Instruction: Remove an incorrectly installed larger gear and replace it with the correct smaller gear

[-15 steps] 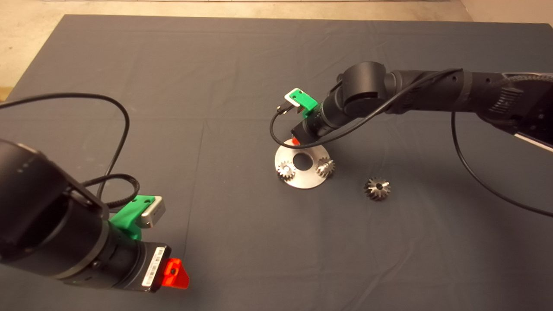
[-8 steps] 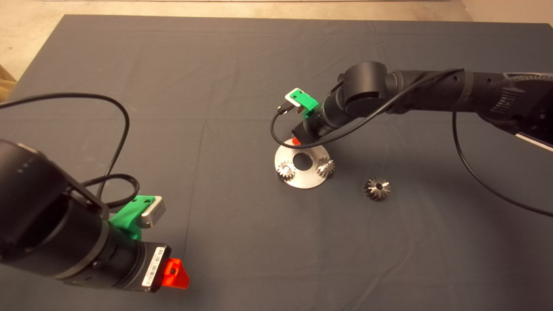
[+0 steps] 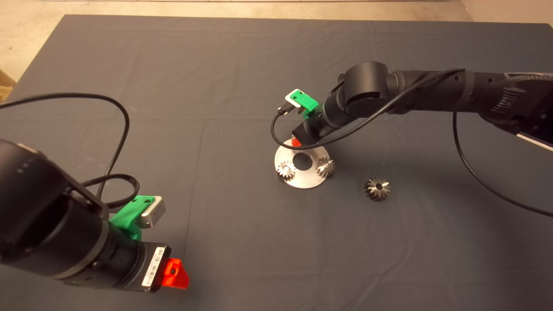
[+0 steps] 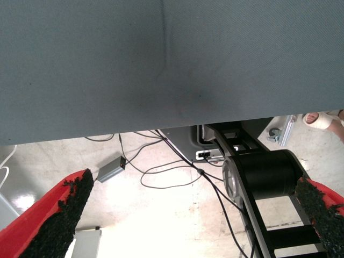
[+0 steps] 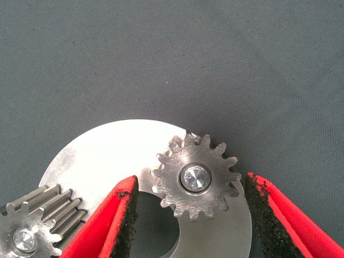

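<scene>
The smaller gear (image 5: 196,177) sits on a shiny pin at the far edge of the round steel plate (image 3: 302,179). My right gripper (image 5: 191,185) is open and straddles it, with narrow gaps between its teeth and both pads. From above, that gripper (image 3: 296,141) covers the gear. The larger gear (image 3: 377,188), with flared teeth and a dark centre hole, lies loose on the mat to the right of the plate. My left gripper (image 3: 175,273) waits at the lower left, its fingers (image 4: 59,215) spread wide with nothing between them.
Two other small gears (image 3: 286,169) (image 3: 325,166) stand on the plate beside its round centre hole (image 3: 303,161). Black cables hang from both arms. Past the mat edge, the left wrist view shows the floor, cables, the robot base and a person's foot (image 4: 322,119).
The right arm has shifted only a trace. The gears and the left arm stay where they were.
</scene>
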